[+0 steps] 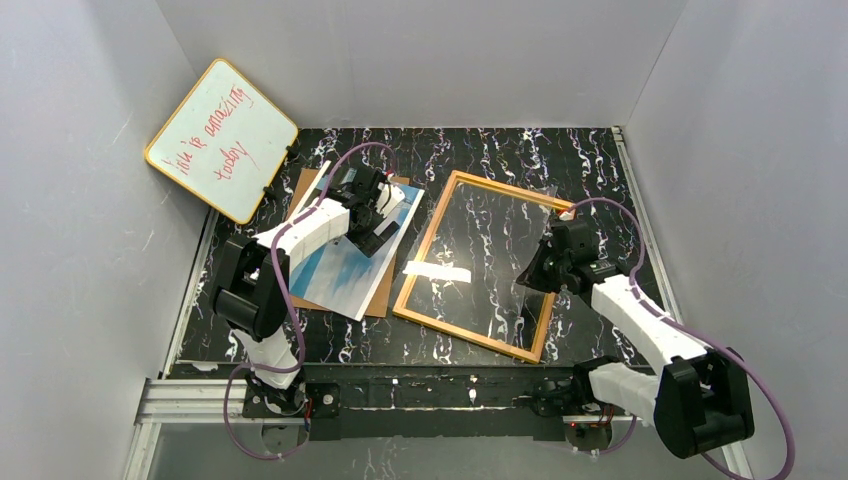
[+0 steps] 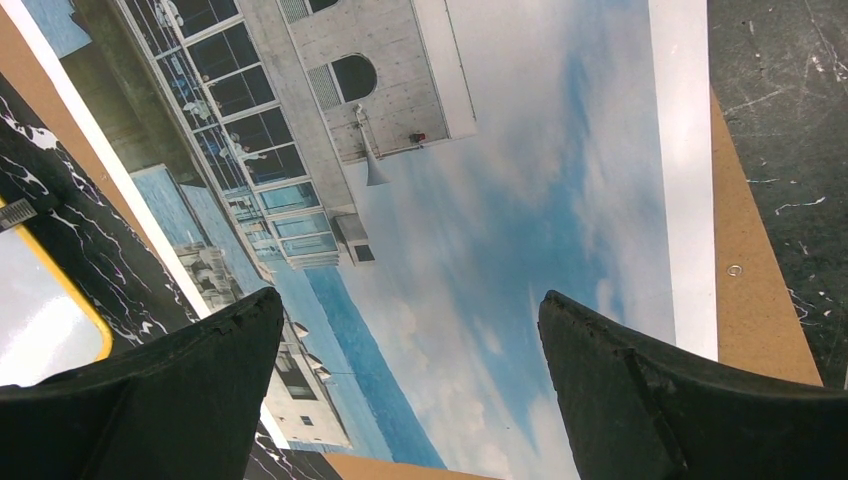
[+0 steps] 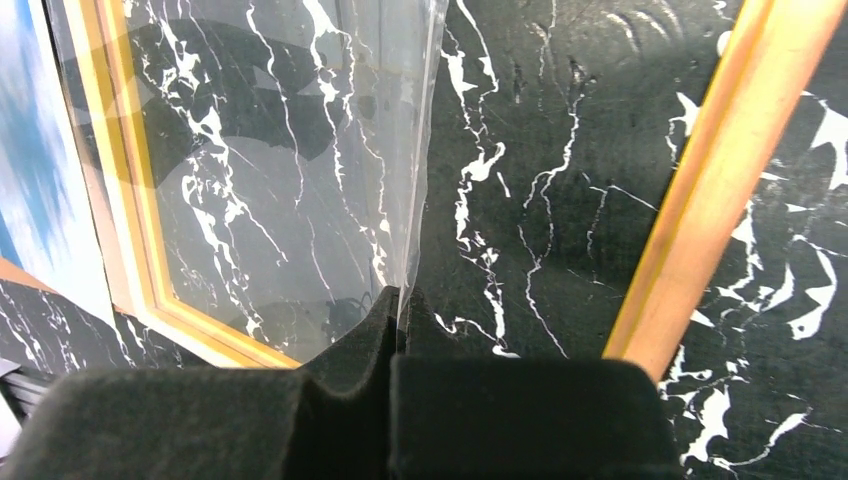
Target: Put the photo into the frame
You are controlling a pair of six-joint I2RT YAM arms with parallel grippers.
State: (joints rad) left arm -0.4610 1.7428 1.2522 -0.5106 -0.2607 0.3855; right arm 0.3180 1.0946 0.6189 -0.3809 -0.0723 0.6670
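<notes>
The photo (image 1: 340, 270), a white building under blue sky, lies face up on the brown backing board (image 1: 378, 300) at the left. It fills the left wrist view (image 2: 480, 200). My left gripper (image 1: 385, 222) is open and empty just above it, with one finger on each side of the sky area (image 2: 410, 310). The frame (image 1: 431, 230) lies flat at the centre, orange-brown side up. My right gripper (image 1: 540, 268) is shut on the edge of the clear pane (image 3: 300, 180) and holds it tilted up over the frame's right part (image 3: 710, 190).
A yellow-rimmed whiteboard (image 1: 222, 140) with red writing leans at the back left. Its corner shows in the left wrist view (image 2: 40, 320). A white strip of light glares off the clear pane by the frame's left rail. Grey walls stand on three sides.
</notes>
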